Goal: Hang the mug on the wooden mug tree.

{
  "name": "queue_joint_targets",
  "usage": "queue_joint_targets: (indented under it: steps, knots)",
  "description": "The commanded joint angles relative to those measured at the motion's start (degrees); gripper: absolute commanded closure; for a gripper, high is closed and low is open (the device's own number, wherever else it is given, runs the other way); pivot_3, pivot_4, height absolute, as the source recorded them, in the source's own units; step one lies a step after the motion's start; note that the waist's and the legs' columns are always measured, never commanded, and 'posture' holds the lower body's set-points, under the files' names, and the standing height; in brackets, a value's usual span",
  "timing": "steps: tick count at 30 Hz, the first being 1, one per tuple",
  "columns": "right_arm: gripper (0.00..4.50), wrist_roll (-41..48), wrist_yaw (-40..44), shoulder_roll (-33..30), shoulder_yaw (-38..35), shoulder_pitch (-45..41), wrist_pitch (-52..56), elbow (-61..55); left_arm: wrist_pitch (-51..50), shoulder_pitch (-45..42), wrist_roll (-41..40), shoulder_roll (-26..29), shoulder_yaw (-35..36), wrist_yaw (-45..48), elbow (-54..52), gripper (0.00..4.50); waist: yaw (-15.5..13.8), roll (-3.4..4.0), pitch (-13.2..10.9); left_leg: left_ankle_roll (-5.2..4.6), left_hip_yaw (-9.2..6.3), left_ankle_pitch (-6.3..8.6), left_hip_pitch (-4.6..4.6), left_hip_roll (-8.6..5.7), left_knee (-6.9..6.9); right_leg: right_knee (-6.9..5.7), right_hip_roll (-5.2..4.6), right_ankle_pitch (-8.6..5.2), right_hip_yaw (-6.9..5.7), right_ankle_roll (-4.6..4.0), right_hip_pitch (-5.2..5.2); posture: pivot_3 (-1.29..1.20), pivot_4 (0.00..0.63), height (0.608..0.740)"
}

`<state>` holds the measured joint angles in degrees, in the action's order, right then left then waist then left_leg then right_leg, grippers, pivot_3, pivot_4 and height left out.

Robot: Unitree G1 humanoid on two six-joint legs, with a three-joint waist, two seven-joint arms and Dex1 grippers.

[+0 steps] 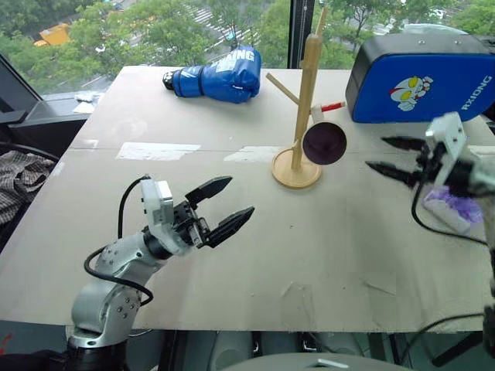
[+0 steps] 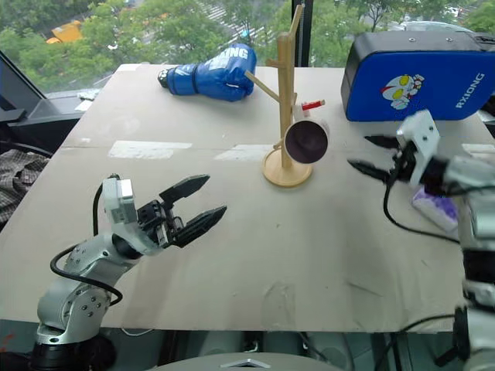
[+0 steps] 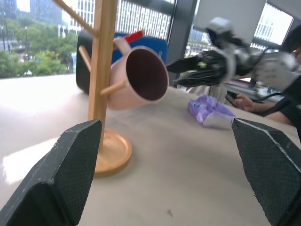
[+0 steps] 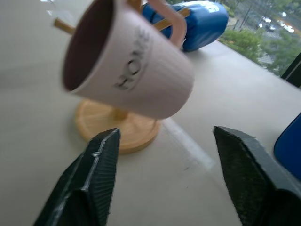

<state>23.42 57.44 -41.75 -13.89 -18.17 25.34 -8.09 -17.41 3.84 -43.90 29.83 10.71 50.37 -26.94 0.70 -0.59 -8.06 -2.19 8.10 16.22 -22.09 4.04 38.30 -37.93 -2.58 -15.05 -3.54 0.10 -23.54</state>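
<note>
- On the pale table (image 1: 232,255), the wooden mug tree (image 1: 306,85) stands upright on its round disc base, toward the far middle; the mug (image 1: 324,142) hangs by its handle on a low slanted peg, tilted, its dark inside facing the near edge
- Right gripper (image 1: 393,158) is in the air just beside the mug, on its right, apart from it; its two black fingers stand wide apart and hold nothing; from the right wrist view the mug (image 4: 134,66) is clear of both fingers, dark lettering showing on its side
- Left gripper (image 1: 220,205) hovers above the near left part of the table, well apart from the tree; its fingers are spread wide and empty
- Behind the tree lies a blue boxing glove (image 1: 216,77); a blue case (image 1: 421,81) stands at the far right; a purple-and-white wrapper (image 1: 450,210) lies near the right edge
</note>
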Motion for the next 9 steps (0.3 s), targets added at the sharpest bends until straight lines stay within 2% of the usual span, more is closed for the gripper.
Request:
queue_joint_targets:
  steps: [1,5,9]
  knots:
    - [0.01,1.54,-5.62,1.08,-7.87,14.5,2.53,-14.85,0.45,2.87,-0.27,2.37,2.56,2.8,0.03,0.0,-0.12,-0.03,0.02,0.0,-0.04,0.0,0.01,-0.01,-0.01,-0.02,0.0,0.0,-0.03,0.0,0.0,0.0,0.15,0.733]
    - [0.01,2.64,-6.58,5.31,-16.23,37.24,1.87,-26.05,1.2,7.44,2.36,5.17,4.79,4.26,2.78,0.0,-0.36,0.0,0.02,0.0,-0.17,0.01,0.05,-0.02,-0.06,-0.04,0.03,-0.02,-0.09,0.01,0.05,0.0,0.15,0.733]
    - [0.01,1.47,-8.61,8.2,-18.89,46.03,-0.59,-26.98,2.27,8.85,6.15,7.24,3.4,6.23,6.18,0.0,-0.04,0.0,0.02,-0.02,-0.18,0.03,0.14,-0.02,-0.08,-0.02,0.07,-0.1,-0.06,0.13,0.09,0.0,0.15,0.733]
